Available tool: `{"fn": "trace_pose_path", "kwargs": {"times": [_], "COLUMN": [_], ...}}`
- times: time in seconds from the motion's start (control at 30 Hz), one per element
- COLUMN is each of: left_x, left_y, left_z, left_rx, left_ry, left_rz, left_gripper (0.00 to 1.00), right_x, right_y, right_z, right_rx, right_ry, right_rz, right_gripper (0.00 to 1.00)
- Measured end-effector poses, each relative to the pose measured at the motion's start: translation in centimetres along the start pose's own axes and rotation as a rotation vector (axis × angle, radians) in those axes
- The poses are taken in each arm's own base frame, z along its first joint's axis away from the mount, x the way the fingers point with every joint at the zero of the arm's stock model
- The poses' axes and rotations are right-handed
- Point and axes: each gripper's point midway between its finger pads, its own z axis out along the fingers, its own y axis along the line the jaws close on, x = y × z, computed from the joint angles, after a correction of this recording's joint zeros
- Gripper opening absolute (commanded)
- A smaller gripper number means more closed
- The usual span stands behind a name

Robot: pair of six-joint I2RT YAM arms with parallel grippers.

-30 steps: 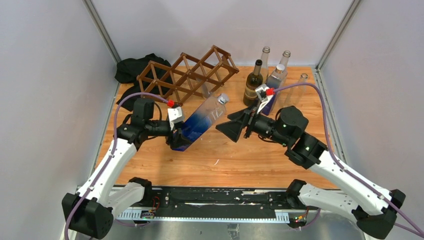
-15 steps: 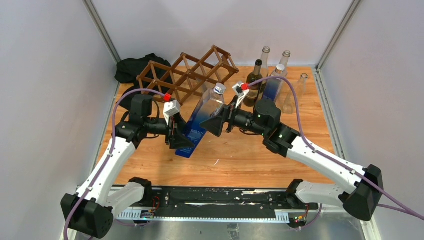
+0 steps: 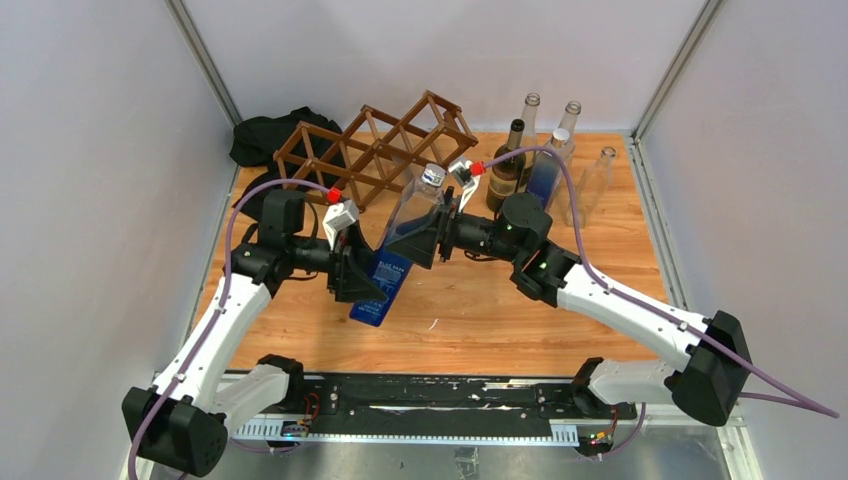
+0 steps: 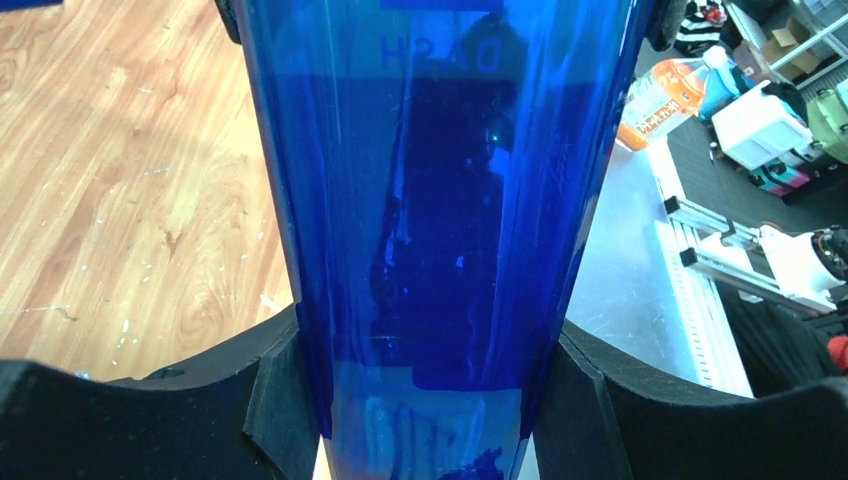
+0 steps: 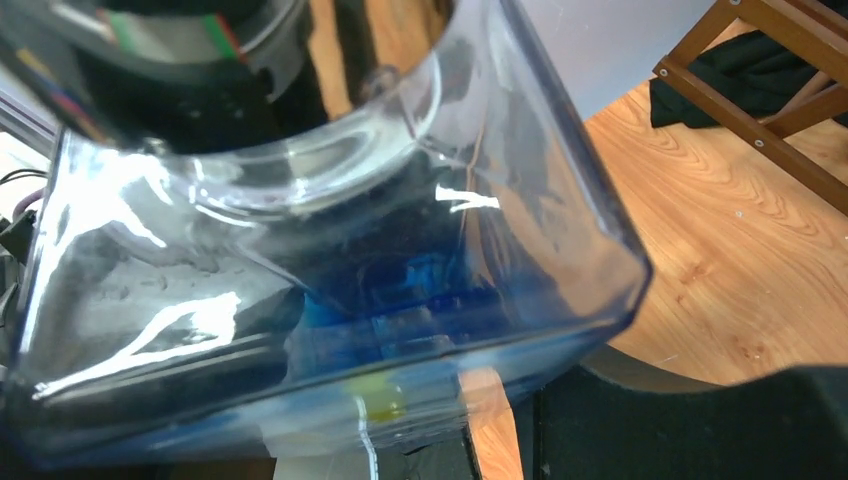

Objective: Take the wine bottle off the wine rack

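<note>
Cloth, black and crumpled, lies at the far left, just behind the wine rack, which stands along the far side of the table. Nearer, the left gripper is clamped on the blue lower half of the wine bottle, pads pressed to both sides. The wine bottle is off the rack, tilted, cap toward the far side. The right gripper straddles its clear upper part; whether it grips, I cannot tell. Other bottles stand upright at far right.

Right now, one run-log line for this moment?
left gripper: shut on blue-tinted clear bottle | right gripper: at its upper body, grip unclear | bottle: off brown lattice rack
</note>
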Motion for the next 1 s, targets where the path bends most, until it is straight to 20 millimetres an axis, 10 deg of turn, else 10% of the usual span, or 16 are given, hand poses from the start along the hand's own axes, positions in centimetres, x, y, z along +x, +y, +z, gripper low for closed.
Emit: {"fn": "trace_pose_path", "kwargs": {"times": [0.03, 0.1, 0.4, 0.7, 1.0], "left_x": [0.0, 0.0, -3.9, -3.7, -4.5], "left_y": [0.0, 0.3, 5.2, 11.1, 12.4], "left_z": [0.0, 0.0, -2.2, -6.6, -8.7], "left_rx": [-0.002, -0.016, -0.364, -0.743, -0.886], "left_ry": [0.0, 0.003, 0.076, 0.211, 0.226], "left_rz": [-0.001, 0.002, 0.187, 0.195, 0.213], "left_gripper": [0.83, 0.99, 1.0, 1.0, 1.0], "right_x": [0.0, 0.0, 2.5, -1.1, -2.2], "right_y": [0.0, -0.1, -6.6, -15.1, -23.8], "right_z": [0.0, 0.0, -4.0, -12.0, -16.1], "right_rx": [0.0, 0.01, 0.355, 0.814, 1.092], "right_ry": [0.001, 0.007, 0.125, 0.041, 0.051], "right_rz": [-0.001, -0.006, -0.116, -0.332, -0.375], "right_gripper": [0.0, 0.0, 0.0, 0.0, 0.0]}}
